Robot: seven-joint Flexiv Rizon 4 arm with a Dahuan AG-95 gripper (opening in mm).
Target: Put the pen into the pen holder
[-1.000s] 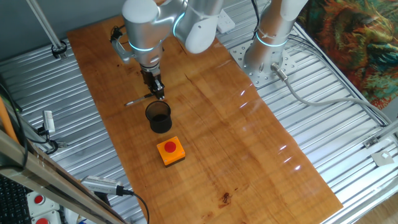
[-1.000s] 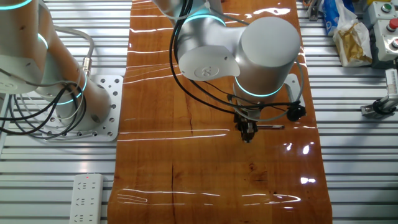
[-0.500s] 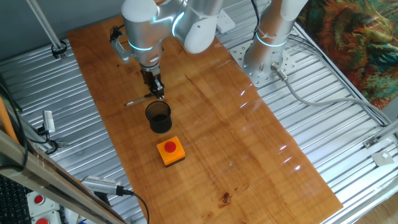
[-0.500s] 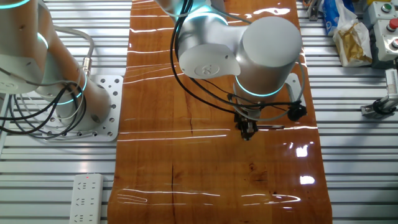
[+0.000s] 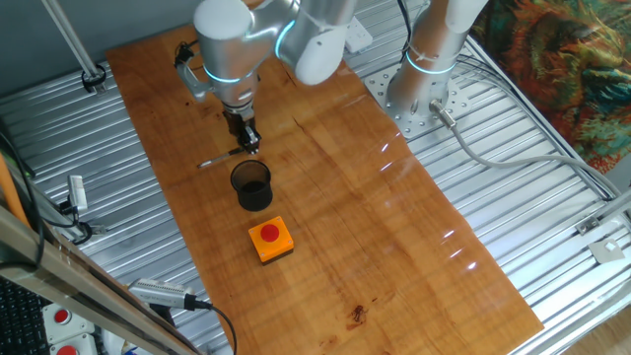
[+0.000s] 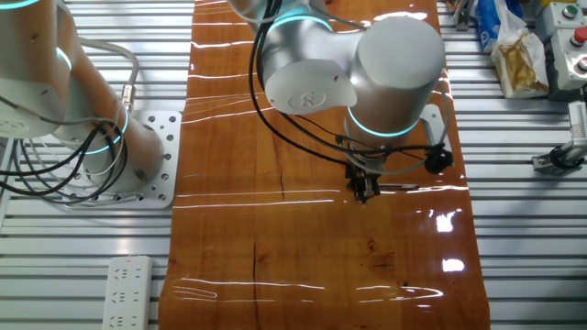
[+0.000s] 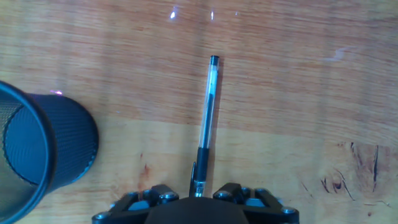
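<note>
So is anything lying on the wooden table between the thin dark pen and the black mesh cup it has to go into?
Nothing visible does. The thin dark pen lies flat on the wooden table at the gripper, and only bare wood separates it from the black mesh cup. The orange box with a red button sits beyond the cup, out of that path.

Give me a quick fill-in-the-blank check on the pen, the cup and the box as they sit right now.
1. The pen lies flat on the ____ tabletop.
2. The pen holder stands between the pen and the orange box with the ____ button.
3. The pen holder holds ____ pens so far.
4. The gripper is at one ____ of the pen.

Missing words: wooden; red; no; end
</note>
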